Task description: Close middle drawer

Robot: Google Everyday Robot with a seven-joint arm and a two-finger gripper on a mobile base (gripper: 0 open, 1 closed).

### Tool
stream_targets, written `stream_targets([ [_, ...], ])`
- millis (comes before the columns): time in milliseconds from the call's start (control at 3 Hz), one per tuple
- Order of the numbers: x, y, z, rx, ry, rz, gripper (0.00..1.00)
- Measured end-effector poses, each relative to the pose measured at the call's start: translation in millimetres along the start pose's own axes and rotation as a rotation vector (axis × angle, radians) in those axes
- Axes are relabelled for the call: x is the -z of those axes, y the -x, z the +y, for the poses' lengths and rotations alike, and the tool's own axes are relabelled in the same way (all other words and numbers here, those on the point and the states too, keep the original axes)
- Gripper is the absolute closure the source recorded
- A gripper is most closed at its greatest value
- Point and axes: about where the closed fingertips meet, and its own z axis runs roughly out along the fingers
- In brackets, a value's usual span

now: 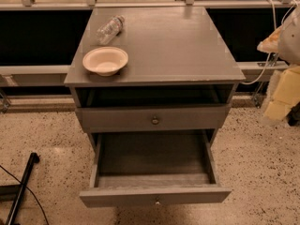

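The middle drawer [154,196] is pulled far out; the gripper [281,95] is held well apart at right, fully open.
If pushed off-centre, it could be skewed and jammed.

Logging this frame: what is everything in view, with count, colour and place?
cabinet: one, grey, centre
upper drawer: one, grey, closed
middle drawer: one, grey, pulled far out, empty
bowl: one, cream, cabinet top, front left
bottle: one, clear plastic, lying on cabinet top, back left
pole: one, black, floor, lower left
gripper: one, pale yellow, right edge, beside cabinet, touching no drawer
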Motion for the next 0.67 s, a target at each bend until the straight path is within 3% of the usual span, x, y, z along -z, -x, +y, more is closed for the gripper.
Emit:
stream_targets([
  [333, 0.0, 0.0, 0.0, 0.0, 0.0, 0.0, 0.0],
  [667, -27.3, -8.2, 7.3, -0.002, 0.025, -0.009, 0.0],
])
